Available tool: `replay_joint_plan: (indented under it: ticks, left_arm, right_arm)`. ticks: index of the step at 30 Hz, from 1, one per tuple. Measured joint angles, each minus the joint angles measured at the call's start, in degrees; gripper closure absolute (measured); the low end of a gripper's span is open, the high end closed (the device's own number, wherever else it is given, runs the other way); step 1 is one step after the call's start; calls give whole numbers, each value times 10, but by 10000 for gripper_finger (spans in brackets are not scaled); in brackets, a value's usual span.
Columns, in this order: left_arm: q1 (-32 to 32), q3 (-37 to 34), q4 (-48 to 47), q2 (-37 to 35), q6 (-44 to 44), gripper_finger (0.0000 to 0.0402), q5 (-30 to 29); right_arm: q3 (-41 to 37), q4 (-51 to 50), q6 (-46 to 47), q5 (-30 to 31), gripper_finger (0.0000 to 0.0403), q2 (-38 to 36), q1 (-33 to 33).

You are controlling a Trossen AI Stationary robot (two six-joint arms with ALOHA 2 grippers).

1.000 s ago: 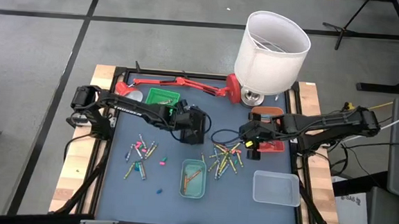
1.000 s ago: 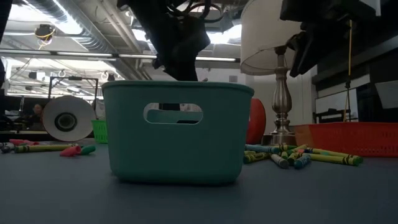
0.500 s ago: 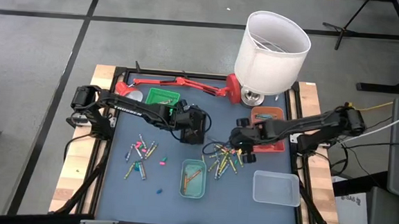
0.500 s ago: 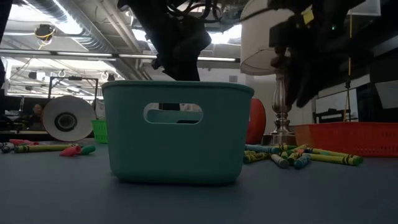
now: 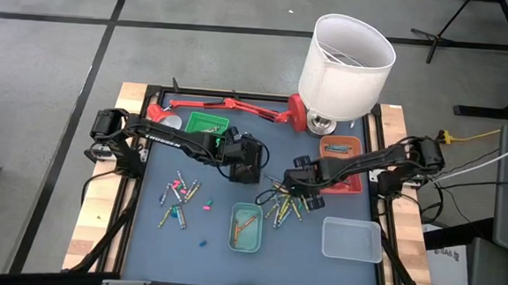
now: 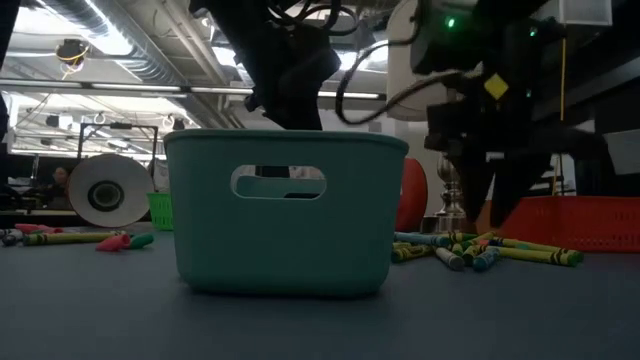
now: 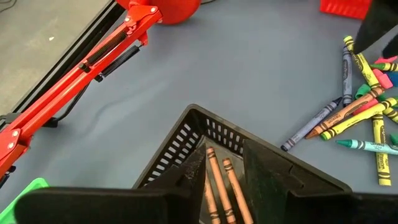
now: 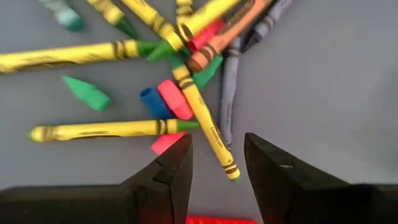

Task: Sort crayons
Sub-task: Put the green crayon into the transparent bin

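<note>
The right arm reaches in low across the table, its wrist bent down so the right gripper (image 5: 297, 188) points at the surface, fingers (image 8: 173, 169) parted with a clear gap. The left arm stretches toward the table's middle, the left gripper (image 5: 246, 162) parted too.

teal tray (image 6: 285, 210) hiding table behind it, crayons (image 8: 186, 93) cut by edges
</note>
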Motion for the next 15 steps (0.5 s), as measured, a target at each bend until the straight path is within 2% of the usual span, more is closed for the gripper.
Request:
replay_joint_plan:
  ticks: [15]
  left_arm:
    - [0,0,0,0,0,309,0]
  right_arm:
    - [0,-10,-16,-1,260,49,-57]
